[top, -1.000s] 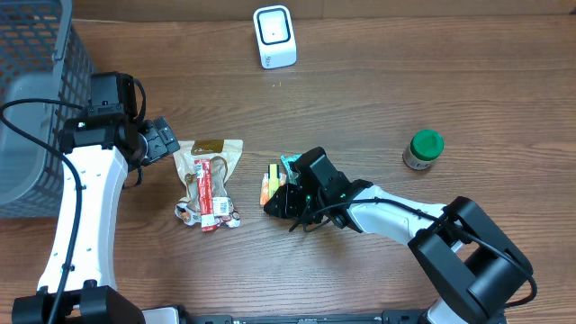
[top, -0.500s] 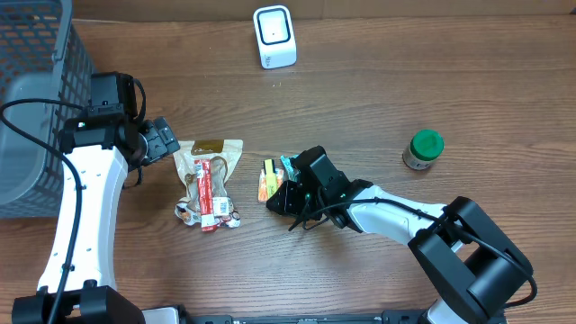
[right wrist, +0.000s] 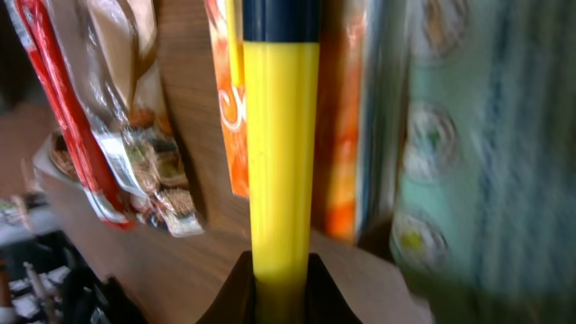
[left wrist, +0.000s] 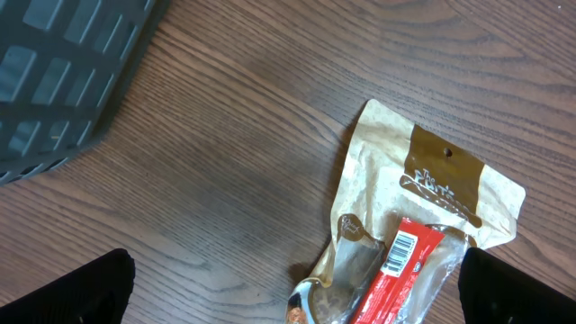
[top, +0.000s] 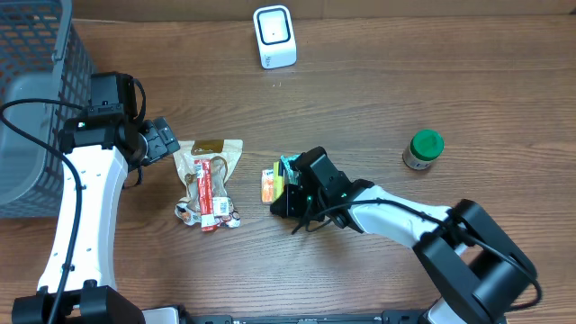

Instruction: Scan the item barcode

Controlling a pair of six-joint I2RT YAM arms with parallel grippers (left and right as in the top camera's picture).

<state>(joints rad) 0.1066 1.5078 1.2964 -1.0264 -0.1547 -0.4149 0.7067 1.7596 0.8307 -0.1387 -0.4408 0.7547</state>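
Scanner (top: 274, 36) x1, yellow marker (right wrist: 281, 135) x1 pinched in R fingers (top: 283, 200), L fingers (top: 165, 139) wide, empty

The right gripper (top: 286, 193) pinches a yellow marker (top: 269, 184) near the centre. A snack pouch (top: 209, 178) lies just to its left. A white scanner (top: 274, 36) stands at the far edge, and a green-lidded jar (top: 423, 149) is off to the right.

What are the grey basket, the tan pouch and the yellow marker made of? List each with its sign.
The grey basket looks like hard plastic, matte, moulded in an open grid. The tan pouch has a paper-like matte front, with a clear glossy film window lower down. The yellow marker is probably hard plastic: its face is smooth and shiny, but the close view is blurred.
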